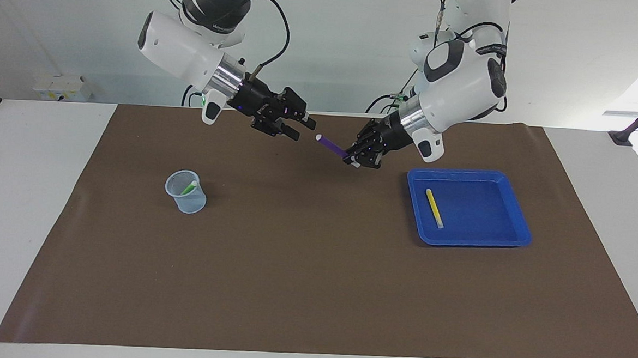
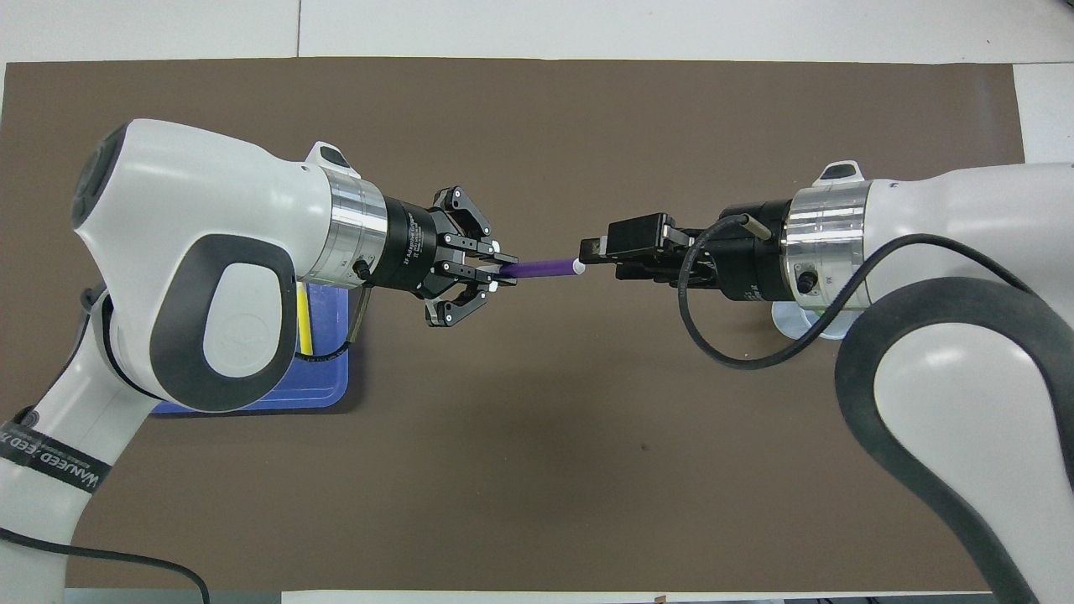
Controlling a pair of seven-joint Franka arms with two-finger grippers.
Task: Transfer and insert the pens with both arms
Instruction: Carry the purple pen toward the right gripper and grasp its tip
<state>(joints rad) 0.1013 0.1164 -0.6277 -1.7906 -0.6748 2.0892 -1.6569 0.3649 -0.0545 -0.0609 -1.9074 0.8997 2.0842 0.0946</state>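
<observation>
We see the left pincer [image 1: 355, 158] up over the middle of the brown-covered worktop [image 1: 313, 288], clamped on the slim purple marker pen [image 1: 331, 145], whose whitish cap points at the right pincer [image 1: 304, 130]. That one hovers with fingers apart, just short of the cap. The yellow pen [image 1: 434, 208] lies in the blue plastic tray [image 1: 519, 214]; the green pen [image 1: 189, 187] stands in the clear cup [image 1: 186, 191].

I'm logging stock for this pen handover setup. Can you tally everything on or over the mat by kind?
Pens: 3 (purple pen held by the left hand over the mat; yellow pen in the tray; green pen in the cup)
Trays: 1 (blue tray)
Cups: 1 (clear cup)
Hands: 2 (the right hand open at the purple pen's cap)
Total: 7
</observation>
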